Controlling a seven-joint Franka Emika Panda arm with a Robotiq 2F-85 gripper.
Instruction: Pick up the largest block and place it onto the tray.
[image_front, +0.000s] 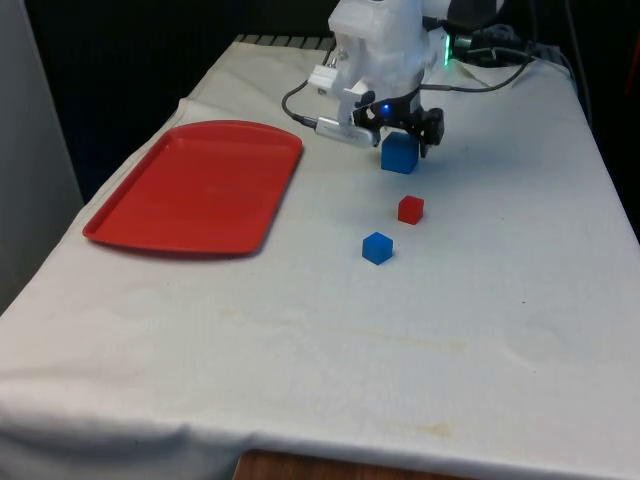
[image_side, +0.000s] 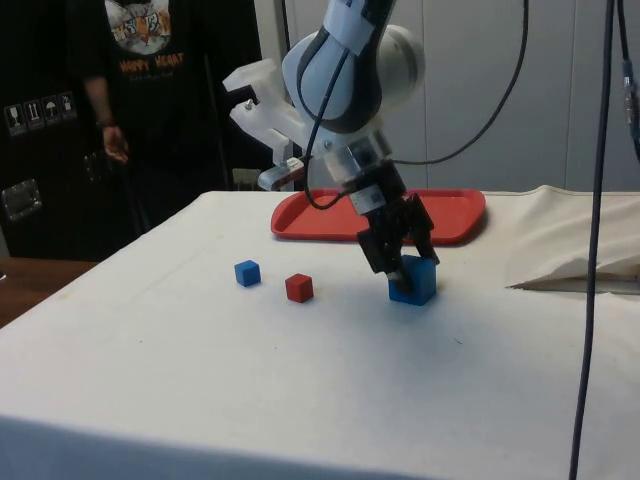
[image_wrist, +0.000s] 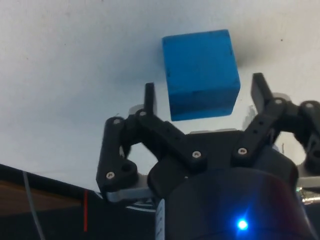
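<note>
You have the jaws (image_front: 403, 128) spread wide and lowered over the large blue block (image_front: 399, 154), one finger (image_wrist: 149, 99) on each side of it. In the wrist view there is a gap between each finger and the block's faces, so nothing is gripped. The block sits flat on the white-clothed worktop (image_front: 330, 330), partly between the fingertips and partly out beyond them. In the side view the jaws (image_side: 400, 262) come down at a tilt onto the block (image_side: 414, 280), their tips reaching over its upper part on the side facing the smaller blocks.

The small red block (image_front: 410, 209) lies near the jaws, on the side away from the robot's base, and the small blue block (image_front: 377, 247) lies just past that one, further from the jaws. The two do not touch each other or the large block.

The red tray (image_front: 196, 187) lies flat on the worktop well apart from the jaws, towards the front view's left. You can see a person (image_side: 135, 90) in dark clothes standing beyond the worktop in the side view.
</note>
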